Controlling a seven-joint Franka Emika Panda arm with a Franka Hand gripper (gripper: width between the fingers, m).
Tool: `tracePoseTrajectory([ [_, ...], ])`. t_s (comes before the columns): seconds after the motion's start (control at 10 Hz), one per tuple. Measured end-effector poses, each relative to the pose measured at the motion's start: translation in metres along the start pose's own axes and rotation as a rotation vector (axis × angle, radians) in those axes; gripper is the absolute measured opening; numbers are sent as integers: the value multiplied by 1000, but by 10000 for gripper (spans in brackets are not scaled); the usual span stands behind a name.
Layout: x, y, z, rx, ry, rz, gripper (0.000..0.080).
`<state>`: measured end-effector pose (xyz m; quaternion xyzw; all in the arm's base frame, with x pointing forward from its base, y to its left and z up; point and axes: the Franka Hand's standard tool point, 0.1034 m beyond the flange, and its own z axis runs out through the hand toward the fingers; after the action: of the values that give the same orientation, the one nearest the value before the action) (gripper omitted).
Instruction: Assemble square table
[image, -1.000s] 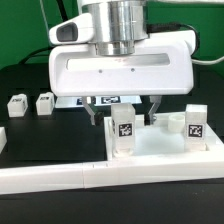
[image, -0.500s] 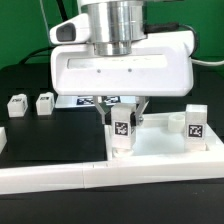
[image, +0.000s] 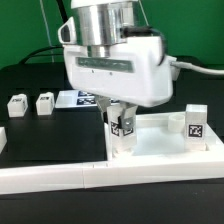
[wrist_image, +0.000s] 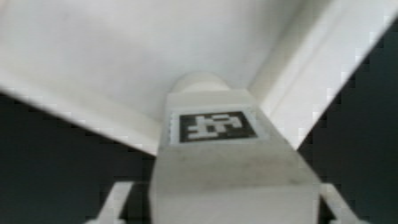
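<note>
Evidently the gripper (image: 121, 114) was closed on the corner leg (image: 121, 131), its fingers pressing the leg's sides just above the tag. The leg stood upright at the near corner of the square slab (image: 160, 150), on the exterior view's left. That is where a socket would take it. The gripper body sat at an angle to the slab's edges, which suggested the leg was being twisted in, not merely set down. The wrist view looked straight down the leg onto the slab's raised rim. A second leg (image: 195, 127) stood upright at the corner on the exterior view's right. Two loose legs (image: 30, 103) waited close together on the dark tabletop (image: 40, 135), probably for later steps. The border wall (image: 60, 178) lay against the slab's front, likely bracing it.
</note>
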<state>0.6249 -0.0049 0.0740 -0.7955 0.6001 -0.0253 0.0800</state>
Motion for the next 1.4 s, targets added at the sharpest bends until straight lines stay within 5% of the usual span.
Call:
tracePoseTrajectory([
  [0.4,1,3,1,12,-44,195,293],
  [0.5,-1,2,1,11,-41,145,472],
  [0.6,-8,1,-1,10,-39,-50,587],
  [0.8,-19,0,-7,-3,-63,-364,637],
  [1.0,-16,2,-5,-5,-58,-449,646],
  [1.4,-14,0,2,-20,-28,-1158,648],
])
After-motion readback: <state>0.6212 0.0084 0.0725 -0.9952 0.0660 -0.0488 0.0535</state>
